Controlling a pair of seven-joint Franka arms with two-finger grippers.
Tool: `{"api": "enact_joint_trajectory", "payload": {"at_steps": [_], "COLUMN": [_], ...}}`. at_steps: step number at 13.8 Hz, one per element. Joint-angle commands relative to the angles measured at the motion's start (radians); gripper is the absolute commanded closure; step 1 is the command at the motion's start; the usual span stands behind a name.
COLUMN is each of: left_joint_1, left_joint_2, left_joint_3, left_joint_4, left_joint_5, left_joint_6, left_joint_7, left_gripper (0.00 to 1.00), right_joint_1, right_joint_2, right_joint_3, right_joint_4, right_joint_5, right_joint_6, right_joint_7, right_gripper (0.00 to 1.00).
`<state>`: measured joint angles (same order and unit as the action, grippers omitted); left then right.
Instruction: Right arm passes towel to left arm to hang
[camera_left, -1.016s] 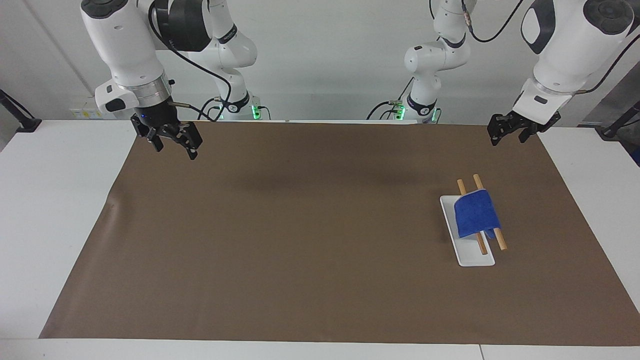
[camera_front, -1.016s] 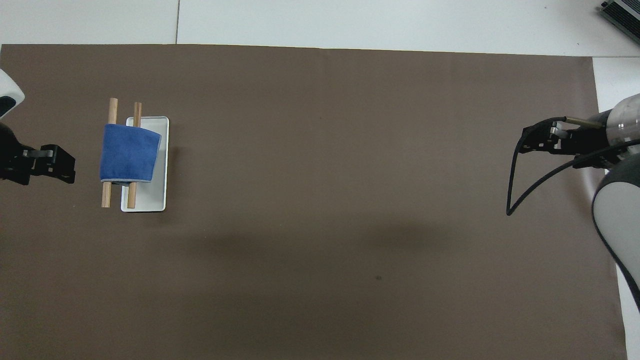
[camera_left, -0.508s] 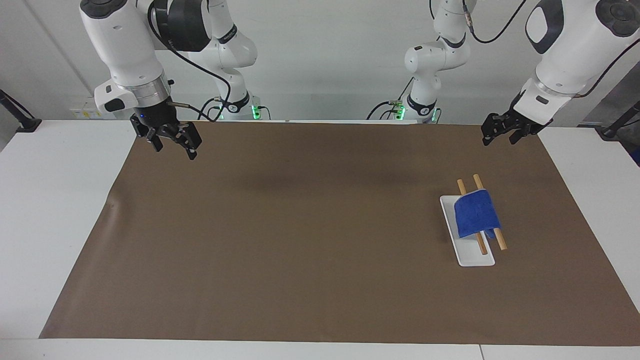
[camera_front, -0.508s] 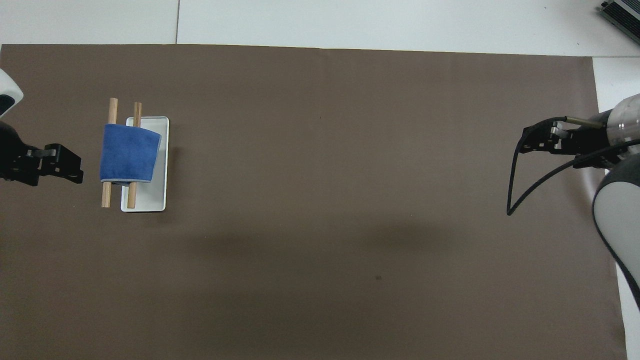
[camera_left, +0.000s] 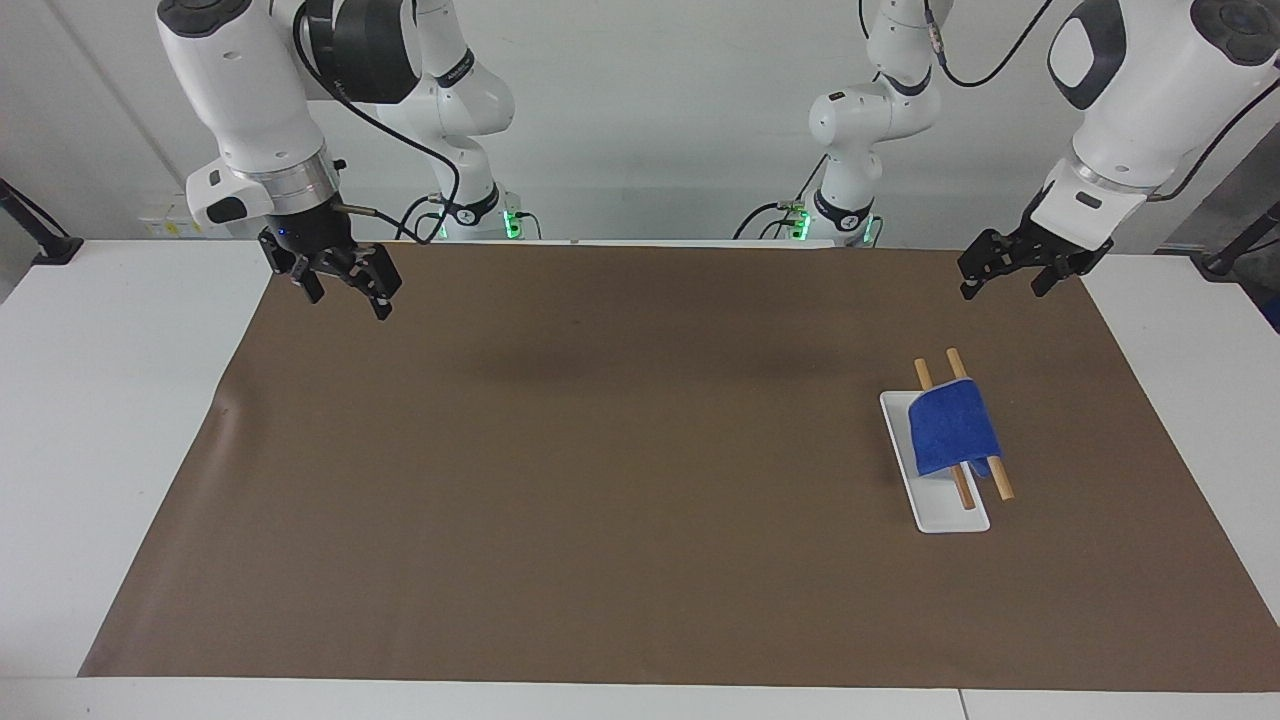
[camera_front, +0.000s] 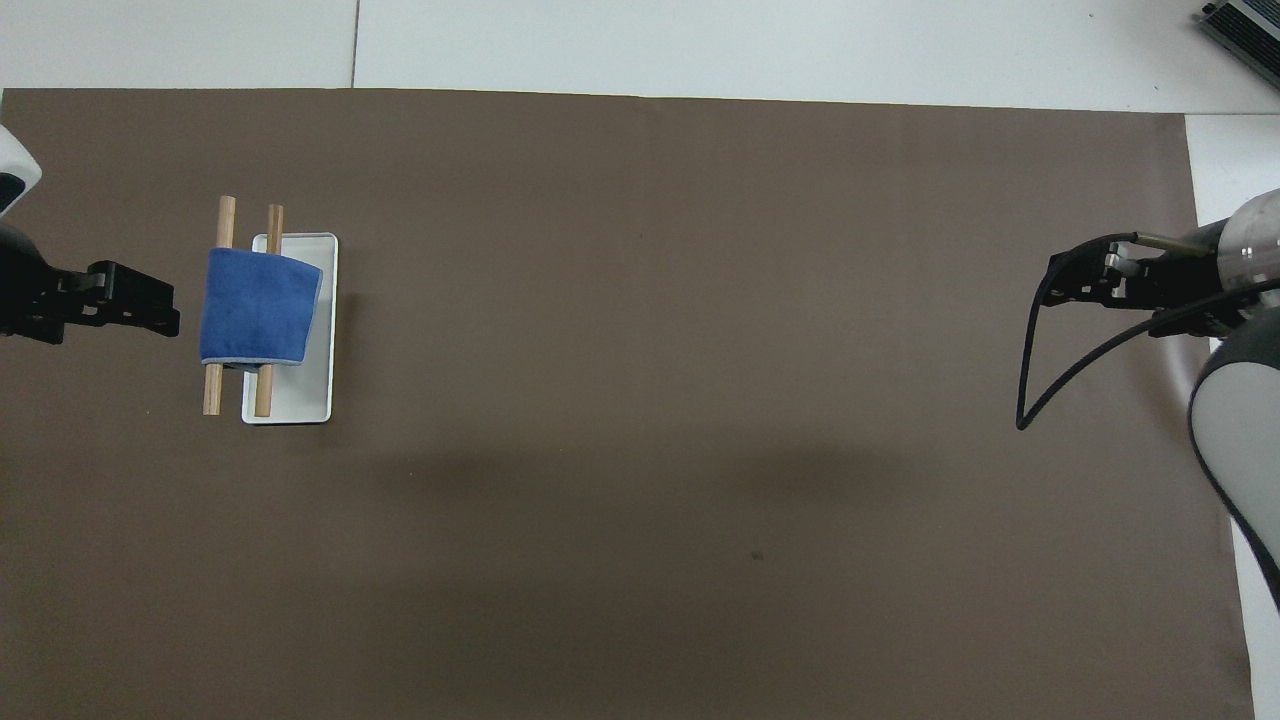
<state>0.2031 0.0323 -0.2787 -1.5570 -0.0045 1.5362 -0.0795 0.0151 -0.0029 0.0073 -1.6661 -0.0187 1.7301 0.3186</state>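
Observation:
The blue towel (camera_left: 950, 430) hangs folded over two wooden rods (camera_left: 1000, 485) that lie across a white tray (camera_left: 950, 518), at the left arm's end of the table. It also shows in the overhead view (camera_front: 258, 305). My left gripper (camera_left: 1002, 291) is open and empty. It hangs in the air over the mat beside the towel, apart from it, as the overhead view (camera_front: 165, 312) shows too. My right gripper (camera_left: 347, 303), with its blue light, is open and empty. It waits over the mat's corner at the right arm's end (camera_front: 1060, 290).
A brown mat (camera_left: 600, 480) covers most of the white table (camera_left: 100, 420). The right arm's black cable (camera_front: 1030, 380) loops out over the mat. A grey device corner (camera_front: 1245, 25) lies at the table's farthest edge.
My left gripper has moved closer to the towel, still raised and open. My right gripper has barely shifted. The towel, rods and tray have not moved.

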Motion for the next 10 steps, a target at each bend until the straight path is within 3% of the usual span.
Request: {"api": "enact_joint_trajectory", "payload": {"at_steps": [1, 6, 10], "left_joint_1": [-0.004, -0.004, -0.010], "left_joint_2": [-0.034, -0.032, -0.034], "left_joint_3": [0.004, 0.006, 0.004], "left_joint_4": [-0.040, -0.040, -0.045], "left_joint_5": [0.034, 0.044, 0.070], "left_joint_6": [0.022, 0.038, 0.050], "left_joint_7": [0.007, 0.009, 0.009], "left_gripper": [0.00, 0.00, 0.00], "right_joint_1": [-0.014, -0.004, -0.011], "right_joint_2": [-0.017, -0.017, -0.006], "right_joint_3": [0.002, 0.003, 0.003], "right_joint_4": [-0.015, -0.006, 0.062], "right_joint_5": [0.020, 0.003, -0.003], "right_joint_6": [-0.001, -0.021, -0.096], "right_joint_7": [-0.033, -0.104, -0.145], "right_gripper": [0.00, 0.00, 0.00]}}
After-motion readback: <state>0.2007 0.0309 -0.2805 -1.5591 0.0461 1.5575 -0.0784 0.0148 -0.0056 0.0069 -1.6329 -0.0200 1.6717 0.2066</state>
